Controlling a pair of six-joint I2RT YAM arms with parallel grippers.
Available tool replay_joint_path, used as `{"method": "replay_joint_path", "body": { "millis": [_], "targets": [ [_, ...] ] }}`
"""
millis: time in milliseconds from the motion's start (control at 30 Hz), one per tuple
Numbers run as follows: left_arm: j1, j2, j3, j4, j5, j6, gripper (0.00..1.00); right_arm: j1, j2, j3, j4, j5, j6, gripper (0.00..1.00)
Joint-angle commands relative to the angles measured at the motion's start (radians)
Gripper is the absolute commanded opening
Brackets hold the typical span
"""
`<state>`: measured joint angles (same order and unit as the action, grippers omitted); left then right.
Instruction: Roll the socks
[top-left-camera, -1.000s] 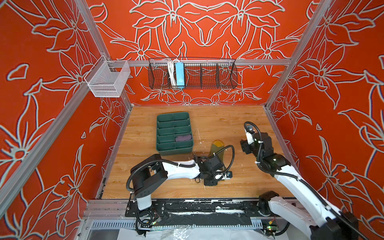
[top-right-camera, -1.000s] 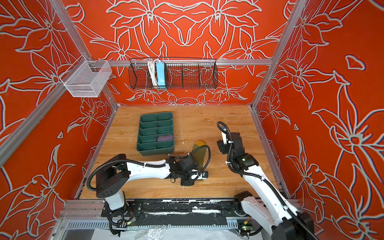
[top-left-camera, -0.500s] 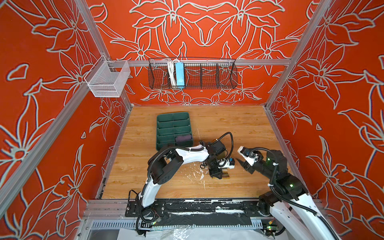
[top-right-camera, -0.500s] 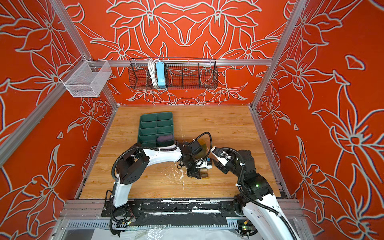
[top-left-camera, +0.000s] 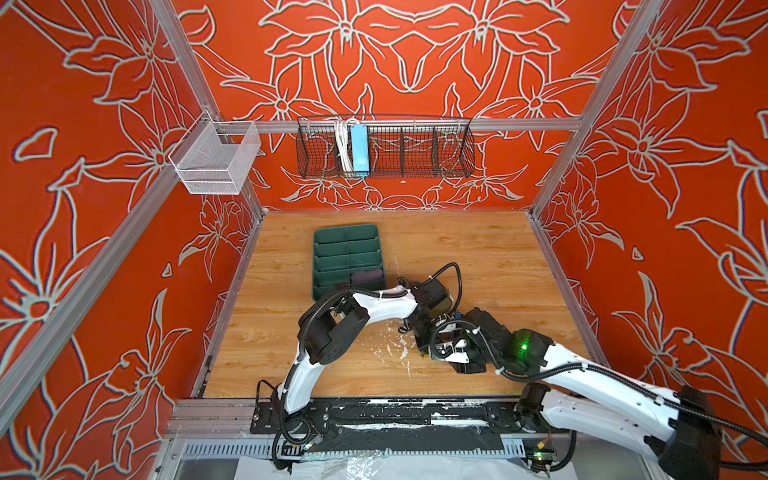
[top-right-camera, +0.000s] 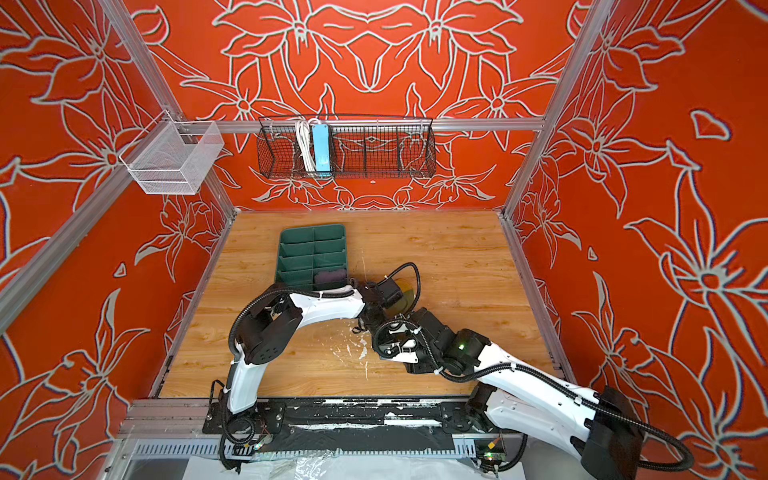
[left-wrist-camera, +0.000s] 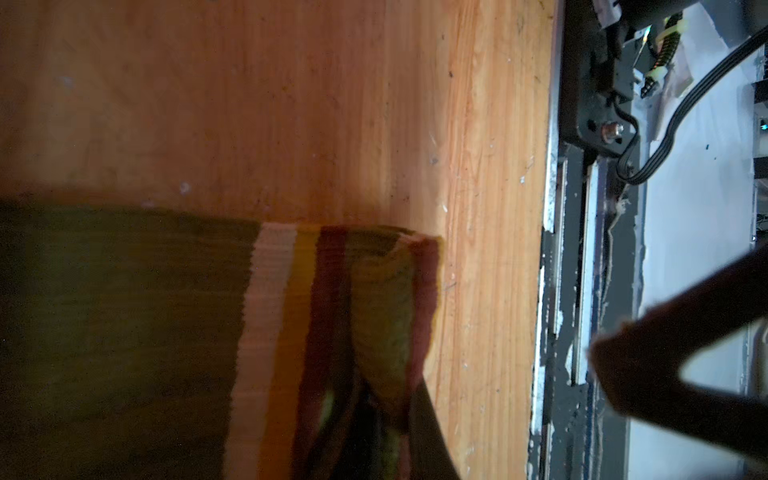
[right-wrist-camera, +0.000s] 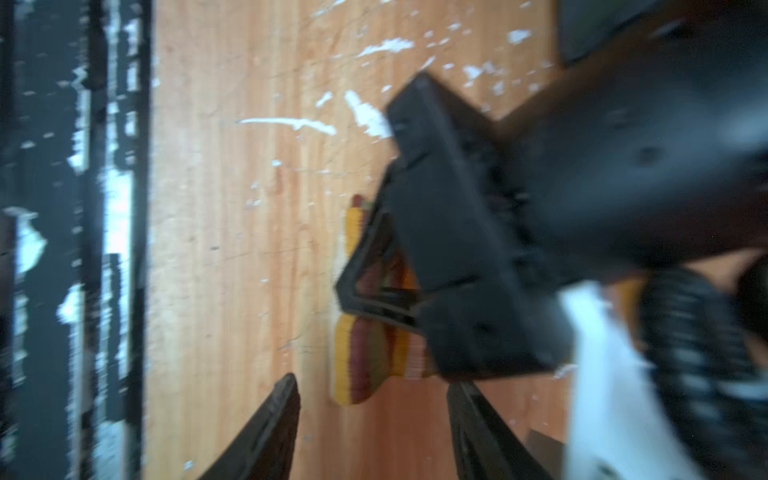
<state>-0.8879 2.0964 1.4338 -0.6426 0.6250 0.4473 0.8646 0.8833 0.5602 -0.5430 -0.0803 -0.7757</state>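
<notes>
Olive sock soft, light, limp: L gripper pinched shut on striped cuff, R gripper jaws apart beside it; best hold = cuff edge.

The olive sock is ribbed knit cloth, tabletop scuffed matt wood-grain, tray smooth plastic.

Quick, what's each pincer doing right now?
Left pincer: closed, pinching the olive sock by its striped cuff.
Right pincer: open, holding nothing.
</notes>
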Motion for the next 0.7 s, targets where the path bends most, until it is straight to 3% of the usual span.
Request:
{"method": "replay_joint_path", "body": {
  "millis": [0, 267, 567, 667],
  "targets": [
    [0.005, 0.089, -0.026, -0.06, -0.107, -0.001, 0.04, 0.006, -0.082, -0.031, 0.068, 0.055, -0.023, 0.59],
    [0.015, 0.124, -0.001, -0.084, -0.099, -0.018, 0.06, 0.074, -0.167, -0.073, 0.062, 0.274, -0.042, 0.6],
    [0.037, 0.139, 0.003, -0.074, -0.119, -0.056, 0.07, 0.103, -0.081, -0.109, 0.185, 0.317, 0.102, 0.63],
    [0.059, 0.151, 0.012, -0.066, -0.123, -0.071, 0.07, 0.108, -0.044, -0.114, 0.218, 0.335, 0.099, 0.65]
  ]
}}
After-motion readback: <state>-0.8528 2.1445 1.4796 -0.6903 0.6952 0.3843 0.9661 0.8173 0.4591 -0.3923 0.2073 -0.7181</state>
